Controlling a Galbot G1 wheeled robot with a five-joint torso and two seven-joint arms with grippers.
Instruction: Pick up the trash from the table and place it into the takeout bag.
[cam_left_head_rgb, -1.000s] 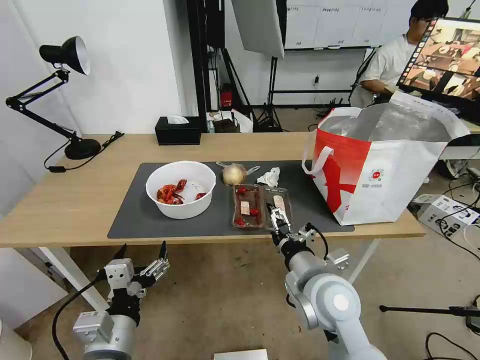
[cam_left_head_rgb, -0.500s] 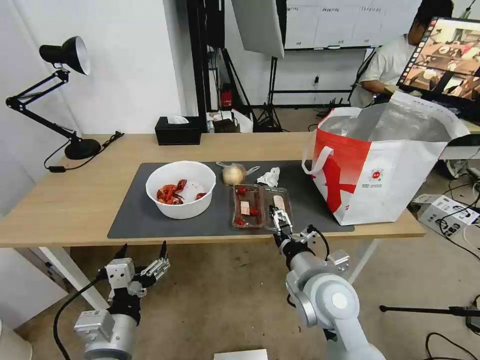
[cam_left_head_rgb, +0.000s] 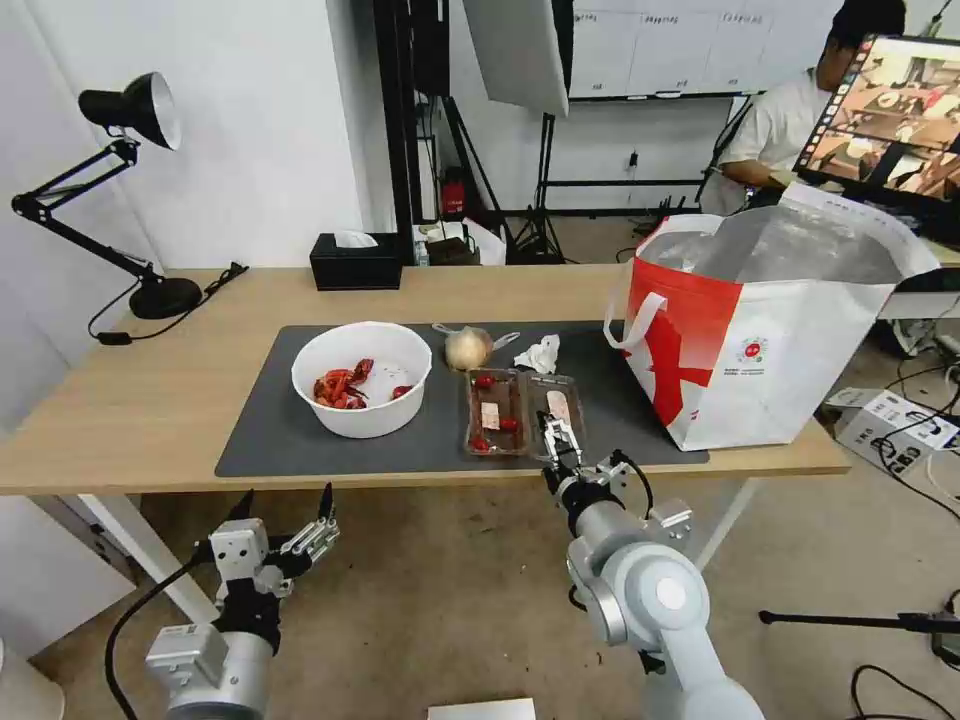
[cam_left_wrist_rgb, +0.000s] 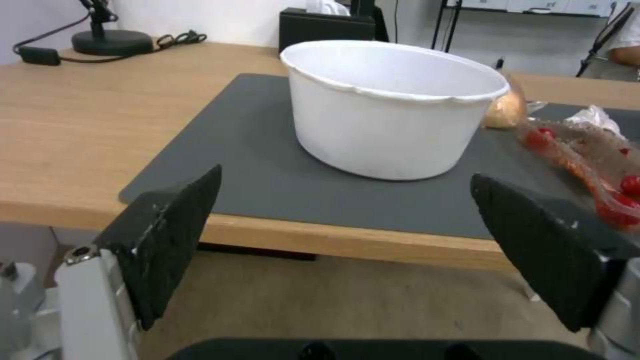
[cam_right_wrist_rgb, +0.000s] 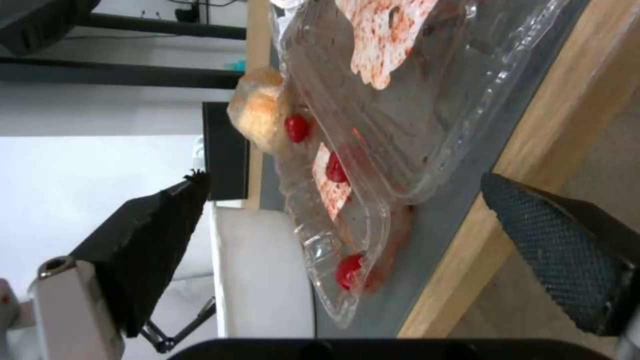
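On the dark mat (cam_left_head_rgb: 270, 430) of the table (cam_left_head_rgb: 130, 400) stand a white bowl (cam_left_head_rgb: 361, 378) of red shells, a clear two-compartment tray (cam_left_head_rgb: 505, 411) with cherry tomatoes, a wrapped tan lump (cam_left_head_rgb: 467, 349) and a crumpled tissue (cam_left_head_rgb: 538, 354). The red-and-white takeout bag (cam_left_head_rgb: 770, 330) stands open at the table's right end. My right gripper (cam_left_head_rgb: 556, 432) is open at the tray's near edge, and the tray (cam_right_wrist_rgb: 400, 125) lies just ahead between its fingers (cam_right_wrist_rgb: 147, 250). My left gripper (cam_left_head_rgb: 285, 505) hangs open below the front edge, facing the bowl (cam_left_wrist_rgb: 393, 107).
A black tissue box (cam_left_head_rgb: 356, 260) sits at the table's back edge and a black desk lamp (cam_left_head_rgb: 150, 290) at the far left. A person sits behind the bag beside a monitor (cam_left_head_rgb: 890, 110). Cables and a power box (cam_left_head_rgb: 890, 425) lie on the floor to the right.
My right gripper has sunk a little at the tray's near edge. The left arm and the things on the table have not moved.
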